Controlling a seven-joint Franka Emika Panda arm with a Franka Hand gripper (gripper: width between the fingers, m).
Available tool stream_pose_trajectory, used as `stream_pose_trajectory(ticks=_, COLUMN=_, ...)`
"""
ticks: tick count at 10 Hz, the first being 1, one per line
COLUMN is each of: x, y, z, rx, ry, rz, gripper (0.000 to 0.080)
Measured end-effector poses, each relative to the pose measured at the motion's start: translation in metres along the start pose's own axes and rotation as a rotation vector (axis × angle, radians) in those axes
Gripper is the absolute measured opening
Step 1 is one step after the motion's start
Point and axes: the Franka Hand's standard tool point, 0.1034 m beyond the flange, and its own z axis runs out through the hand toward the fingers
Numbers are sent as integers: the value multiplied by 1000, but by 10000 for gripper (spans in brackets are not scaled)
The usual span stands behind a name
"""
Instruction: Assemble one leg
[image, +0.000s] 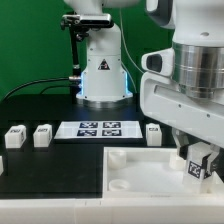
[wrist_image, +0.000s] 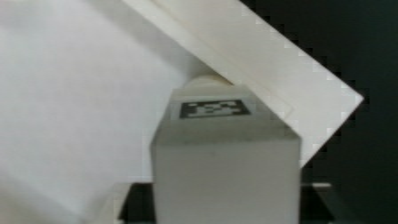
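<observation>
My gripper (image: 198, 172) is at the exterior view's right, shut on a leg (image: 197, 166), a small white block whose black-and-white tag faces the camera. It holds the leg upright just over the right part of the large flat white board (image: 135, 185) with corner sockets. I cannot tell whether the leg touches the board. In the wrist view the leg (wrist_image: 222, 155) fills the middle between my dark fingers (wrist_image: 146, 200), tag (wrist_image: 217, 108) near its far end, with the board (wrist_image: 80, 110) and its slanted edge beyond it.
Two loose legs (image: 15, 138) (image: 42, 134) lie at the exterior view's left and another (image: 153, 133) near the middle right. The marker board (image: 98, 128) lies in front of the robot base (image: 103, 75). The table is black.
</observation>
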Motion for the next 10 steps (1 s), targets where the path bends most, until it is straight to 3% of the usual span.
stream_pose_trajectory(ticks=1, x=2, y=1, z=0, rx=-3, ry=-2, rz=162, gripper=292)
stream_pose_trajectory(ticks=3, x=2, y=2, z=0, rx=-4, ry=-2, rz=141, gripper=292)
stream_pose_trajectory(ticks=5, x=1, y=2, z=1, rx=-5, ry=-3, rz=107, gripper=527)
stream_pose_trajectory(ticks=6, x=0, y=1, z=1, rx=-4, ry=-3, rz=42, gripper=527)
stream_pose_trajectory(ticks=7, x=-4, y=0, z=2, rx=0, ry=-4, rz=-86, gripper=622)
stream_pose_trajectory(ticks=10, x=-16, y=-5, z=3, rx=10, ry=-4, rz=-490, gripper=644)
